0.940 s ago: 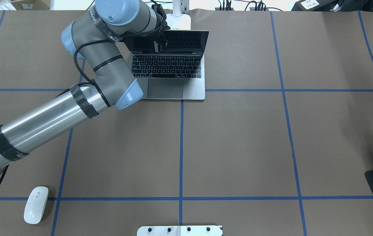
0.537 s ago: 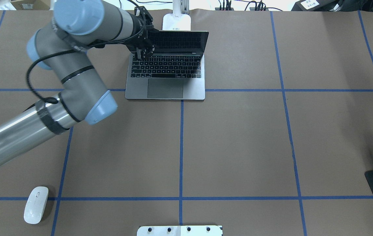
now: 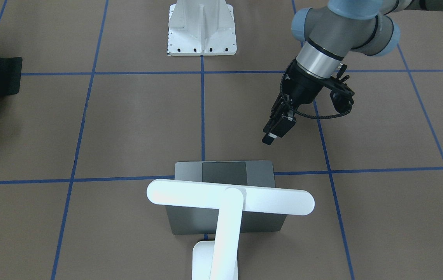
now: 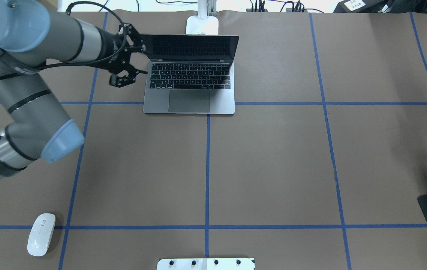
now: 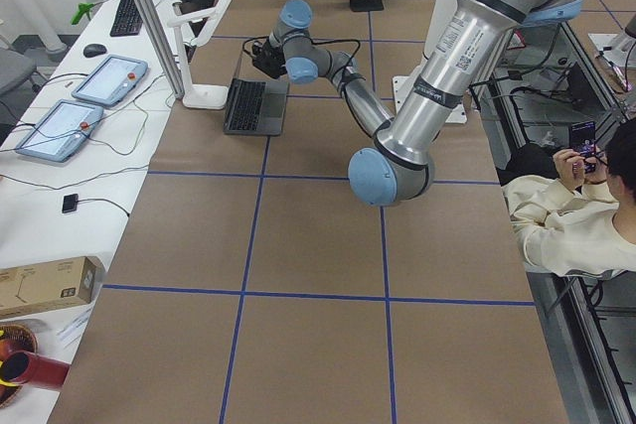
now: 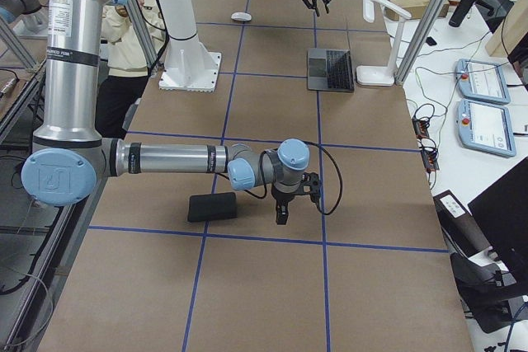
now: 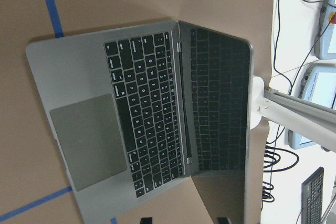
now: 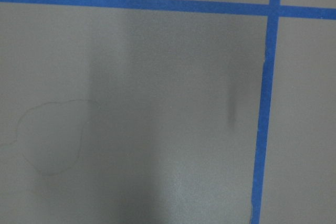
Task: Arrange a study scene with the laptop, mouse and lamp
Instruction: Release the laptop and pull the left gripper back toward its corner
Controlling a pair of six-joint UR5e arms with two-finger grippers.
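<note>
Left tool (image 4: 122,79) withdrawn, one laptop (image 4: 189,107), one mouse (image 4: 41,234), one lamp (image 3: 275,201)

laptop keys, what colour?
Black keys, set in the grey laptop; clearest in the left wrist view.

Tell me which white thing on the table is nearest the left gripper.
The lamp, behind the open laptop that the left gripper hovers beside; the mouse and the pedestal lie far off at the robot's edge.
</note>
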